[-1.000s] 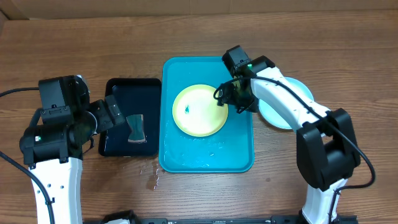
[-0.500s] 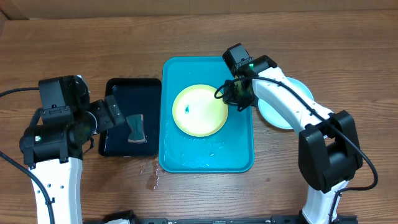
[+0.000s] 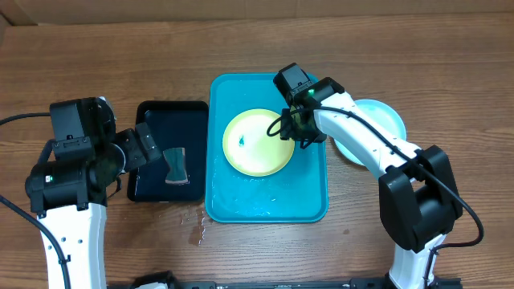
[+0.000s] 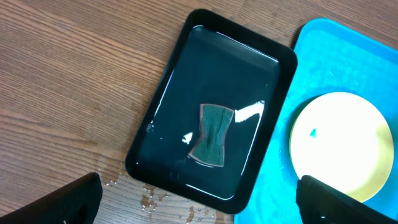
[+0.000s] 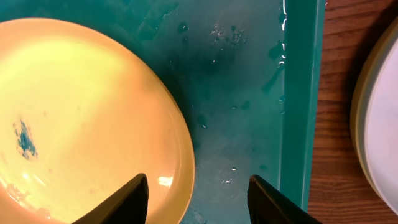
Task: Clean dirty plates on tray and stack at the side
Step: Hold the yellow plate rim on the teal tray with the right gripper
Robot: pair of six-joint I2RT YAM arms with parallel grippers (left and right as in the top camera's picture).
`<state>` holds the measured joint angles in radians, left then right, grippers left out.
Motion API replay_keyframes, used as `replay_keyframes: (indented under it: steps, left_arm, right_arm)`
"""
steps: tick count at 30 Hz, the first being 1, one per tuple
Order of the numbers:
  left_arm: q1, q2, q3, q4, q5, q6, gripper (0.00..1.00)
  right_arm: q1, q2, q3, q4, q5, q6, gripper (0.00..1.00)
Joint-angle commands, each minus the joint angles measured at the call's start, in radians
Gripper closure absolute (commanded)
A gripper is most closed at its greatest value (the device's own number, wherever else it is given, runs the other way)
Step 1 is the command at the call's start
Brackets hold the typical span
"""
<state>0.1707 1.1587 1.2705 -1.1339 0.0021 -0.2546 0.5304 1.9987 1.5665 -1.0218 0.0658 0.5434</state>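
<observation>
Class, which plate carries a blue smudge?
The yellow-green plate lying in the turquoise tray; a small blue mark shows on its pale face. The light-blue plate on the table beside the tray shows none.

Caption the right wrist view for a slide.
Right gripper open astride the rim of the smudged yellow plate on the wet turquoise tray.

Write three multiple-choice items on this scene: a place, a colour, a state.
1. The dark hourglass-shaped sponge lies: A in the black rectangular tray; B on bare wood; C in a tool.
2. The smudge on the round yellow-green plastic plate is: A red; B blue; C black.
3. The left tool is: A shut on the sponge; B open and empty; C out of view.
Answers: A, the left wrist view shows it there; B, plainly blue from overhead; B, its fingers stand far apart.
</observation>
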Motion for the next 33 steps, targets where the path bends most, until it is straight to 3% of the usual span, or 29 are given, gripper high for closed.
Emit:
replay_keyframes:
  steps: [1,21,33]
  left_arm:
    - [-0.001,-0.002,0.014,0.001,-0.012,0.015,0.0]
    - [-0.001,-0.002,0.014,0.001,-0.012,0.015,0.0]
    - [-0.001,-0.002,0.014,0.001,-0.012,0.015,0.0]
  right_arm:
    - [-0.004,-0.026,-0.012,0.003,-0.004,-0.001,0.47]
    - [-0.005,-0.022,-0.126,0.131,-0.012,-0.028,0.78]
    - [-0.004,-0.02,-0.148,0.178,-0.049,-0.102,0.8]
